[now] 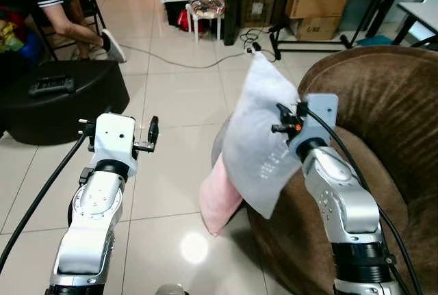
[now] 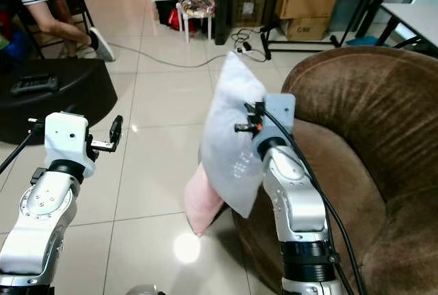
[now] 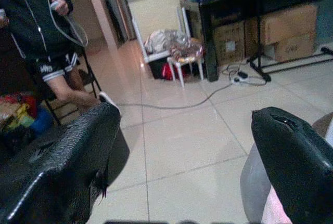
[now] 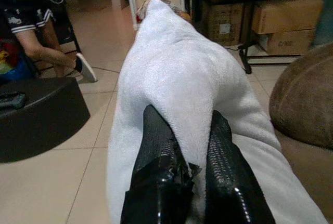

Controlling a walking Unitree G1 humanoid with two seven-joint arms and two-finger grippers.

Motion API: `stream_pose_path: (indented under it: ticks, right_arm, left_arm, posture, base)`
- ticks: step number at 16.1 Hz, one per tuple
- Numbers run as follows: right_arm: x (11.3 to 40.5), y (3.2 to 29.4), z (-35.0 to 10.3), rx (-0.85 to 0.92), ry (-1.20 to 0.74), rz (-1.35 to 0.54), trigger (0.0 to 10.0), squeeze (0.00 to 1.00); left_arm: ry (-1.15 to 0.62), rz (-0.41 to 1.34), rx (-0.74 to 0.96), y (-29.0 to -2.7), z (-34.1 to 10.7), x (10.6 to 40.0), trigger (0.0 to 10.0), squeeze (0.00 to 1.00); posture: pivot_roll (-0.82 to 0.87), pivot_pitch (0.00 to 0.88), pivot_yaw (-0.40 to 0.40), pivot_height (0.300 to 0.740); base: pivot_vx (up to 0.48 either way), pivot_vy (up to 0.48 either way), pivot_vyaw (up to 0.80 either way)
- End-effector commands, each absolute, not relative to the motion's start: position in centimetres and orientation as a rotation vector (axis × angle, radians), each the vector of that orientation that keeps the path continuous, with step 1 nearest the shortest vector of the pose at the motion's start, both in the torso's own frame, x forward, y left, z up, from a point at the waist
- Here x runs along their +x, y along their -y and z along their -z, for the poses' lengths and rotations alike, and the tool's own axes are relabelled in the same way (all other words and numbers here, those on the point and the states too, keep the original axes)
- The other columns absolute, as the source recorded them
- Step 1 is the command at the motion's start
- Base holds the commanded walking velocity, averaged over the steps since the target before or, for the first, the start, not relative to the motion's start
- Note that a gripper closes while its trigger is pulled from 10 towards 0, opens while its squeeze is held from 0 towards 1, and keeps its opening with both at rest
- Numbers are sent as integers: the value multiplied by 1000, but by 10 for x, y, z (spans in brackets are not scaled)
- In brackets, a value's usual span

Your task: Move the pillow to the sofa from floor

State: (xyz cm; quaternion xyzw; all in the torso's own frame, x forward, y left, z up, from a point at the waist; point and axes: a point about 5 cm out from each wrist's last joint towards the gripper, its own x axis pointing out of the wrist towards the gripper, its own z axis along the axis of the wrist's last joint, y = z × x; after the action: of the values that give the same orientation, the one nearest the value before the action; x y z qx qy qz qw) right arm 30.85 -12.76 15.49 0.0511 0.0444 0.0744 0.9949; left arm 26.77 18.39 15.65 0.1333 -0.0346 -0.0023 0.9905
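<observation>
white pillow (image 1: 256, 137) held up at 12 o'clock, right gripper (image 4: 183, 146) fingers clamped on its fabric, beside brown sofa (image 1: 383, 124). pink pillow (image 1: 217, 199) underneath. left gripper (image 3: 182, 167) fingers apart, at 9 o'clock.

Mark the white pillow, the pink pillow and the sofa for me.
white pillow (image 1: 256, 131): left eye view, middle of its face.
pink pillow (image 1: 217, 202): left eye view, lower visible part by the floor.
sofa (image 1: 383, 103): left eye view, brown backrest.
</observation>
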Motion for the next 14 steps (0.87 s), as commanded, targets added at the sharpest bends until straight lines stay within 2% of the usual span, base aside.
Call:
stream_pose_path:
  ticks: [1, 14]
  right_arm:
    - [309, 124, -176, 125, -2, -173, 10000, 0]
    - [307, 112, -178, 143, -6, -261, 10000, 0]
  left_arm:
    - [74, 10, 274, -184, -158, 268, 10000, 0]
    - [120, 32, 268, -184, -165, 270, 10000, 0]
  posture:
    - [-79, 0, 6, 740]
    - [-78, 0, 5, 740]
  base:
    - [0, 0, -775]
    - [0, 0, -781]
